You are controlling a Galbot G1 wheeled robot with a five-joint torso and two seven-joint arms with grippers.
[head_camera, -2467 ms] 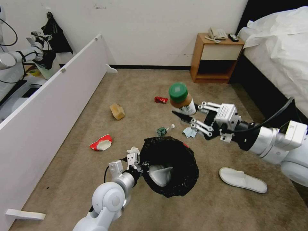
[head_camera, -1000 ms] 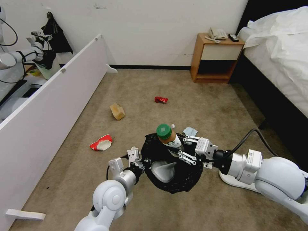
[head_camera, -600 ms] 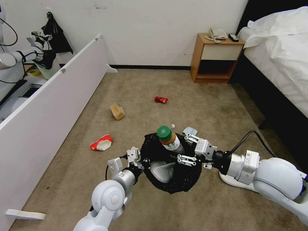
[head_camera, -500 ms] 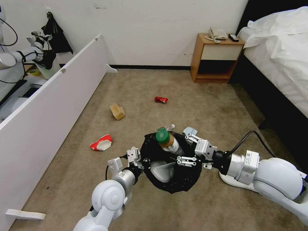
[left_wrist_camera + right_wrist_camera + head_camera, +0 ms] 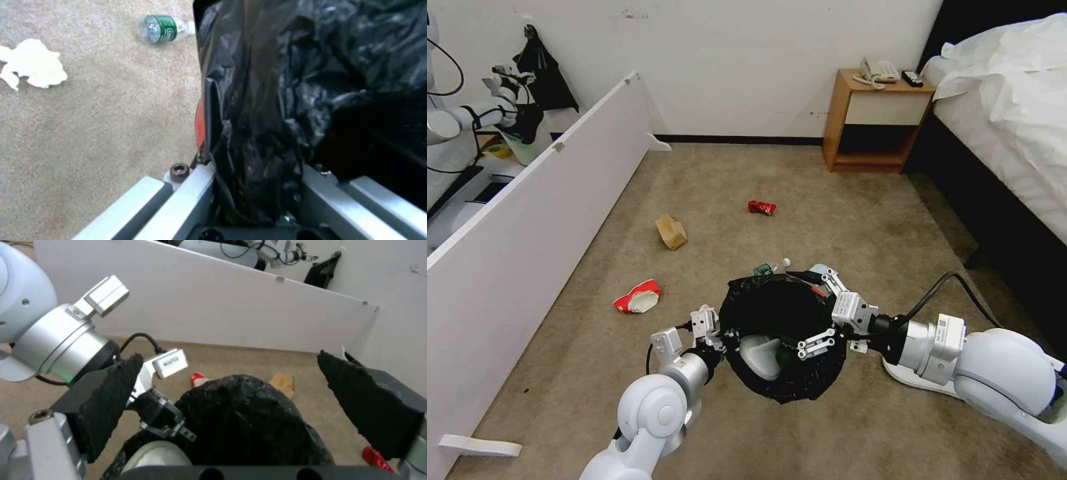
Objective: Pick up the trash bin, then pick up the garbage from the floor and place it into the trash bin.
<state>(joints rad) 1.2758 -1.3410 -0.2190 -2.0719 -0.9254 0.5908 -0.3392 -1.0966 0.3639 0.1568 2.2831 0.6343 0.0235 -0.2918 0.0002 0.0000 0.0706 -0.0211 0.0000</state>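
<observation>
Two end effectors at one trash bin (image 5: 780, 383) — red body, crinkly black liner, held up off the carpet (image 5: 860, 220). Left end effector (image 5: 715, 335) clenched on the bin's near-left rim, liner bunched between its metal fingers (image 5: 195, 196) in the left wrist view, a sliver of red wall beside them. Right end effector (image 5: 819, 313) released, spread wide over the bin's right rim, nothing between its black pads (image 5: 111, 400). Inside the bin, a white slipper (image 5: 759, 352) with something green just beside it, too dark to name.

Elsewhere on the carpet: a green-labelled clear bottle (image 5: 767, 268) just beyond the bin's far rim, lying on its side; a light blue cloth (image 5: 822, 270) next to it, partly behind the right end effector; white tissue (image 5: 29, 68) near the left end effector; a crushed red-white paper cup (image 5: 638, 297) off to the left; a tan paper bag (image 5: 671, 231) farther out; a red can (image 5: 762, 207) well beyond; a second white slipper (image 5: 904, 375) under the right forearm.

Along the left, a long white panel (image 5: 527, 220). At the far wall, a wooden nightstand (image 5: 875, 123) beside the bed (image 5: 1014, 113).
</observation>
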